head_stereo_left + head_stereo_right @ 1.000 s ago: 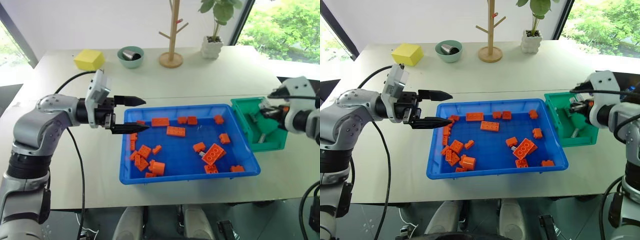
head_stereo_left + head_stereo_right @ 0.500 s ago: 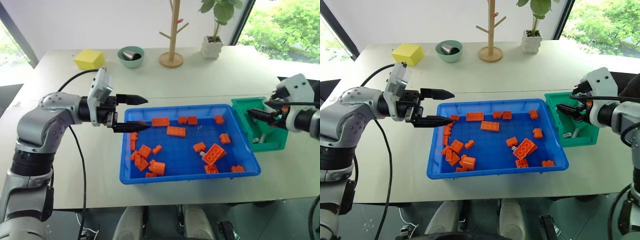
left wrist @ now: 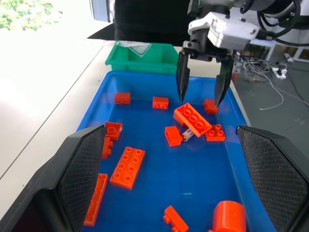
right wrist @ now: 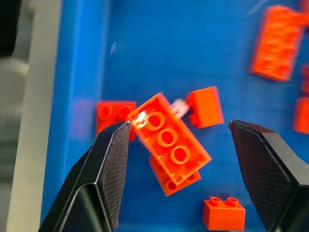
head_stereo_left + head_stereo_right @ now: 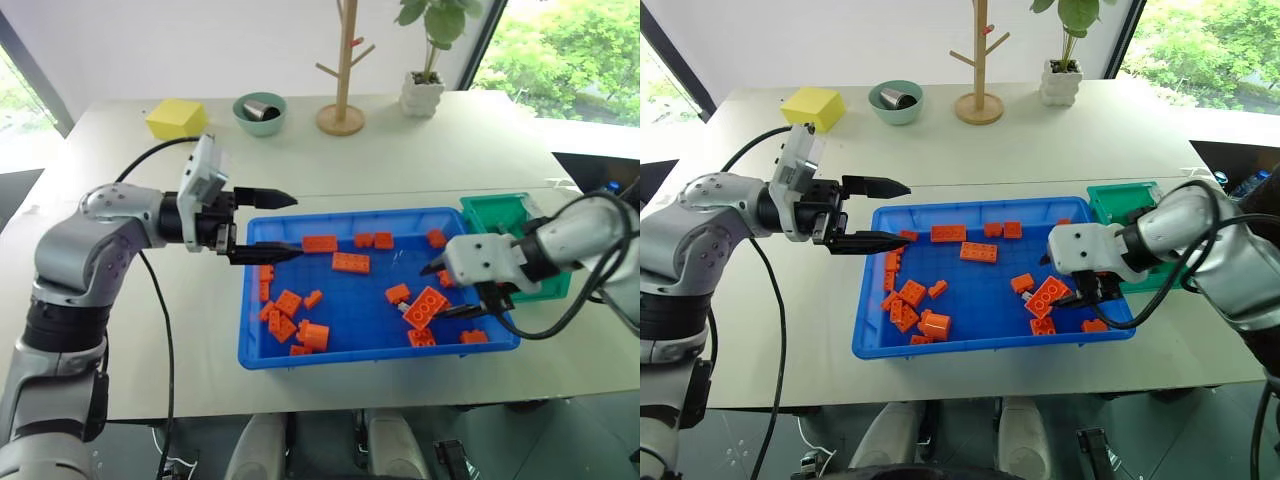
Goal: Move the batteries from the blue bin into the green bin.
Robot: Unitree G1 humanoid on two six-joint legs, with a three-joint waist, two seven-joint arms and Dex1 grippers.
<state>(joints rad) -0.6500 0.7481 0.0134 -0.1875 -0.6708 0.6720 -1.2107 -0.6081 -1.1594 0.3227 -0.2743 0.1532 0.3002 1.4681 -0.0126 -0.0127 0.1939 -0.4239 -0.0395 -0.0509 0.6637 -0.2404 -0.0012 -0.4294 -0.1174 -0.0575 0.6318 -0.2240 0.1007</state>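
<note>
The left end effector (image 5: 262, 225) hangs at the left rim of the blue bin (image 5: 250, 330), fingers spread wide and level, lower tip over the rim, nothing between them. Bare tabletop (image 5: 180, 330) lies open to its left and in front. Inside the bin, orange bricks (image 5: 290, 310) cluster along the left wall, leaving open blue floor in the middle. Toward the right end, the right end effector (image 5: 452, 290) points down, fingers wide apart and empty, straddling a large orange brick (image 5: 428, 306). The left wrist view shows a battery (image 3: 187, 135) poking out from under that brick, beside a smaller brick; the head views barely show it. The green bin (image 5: 495, 212) touches the blue bin's right end.
</note>
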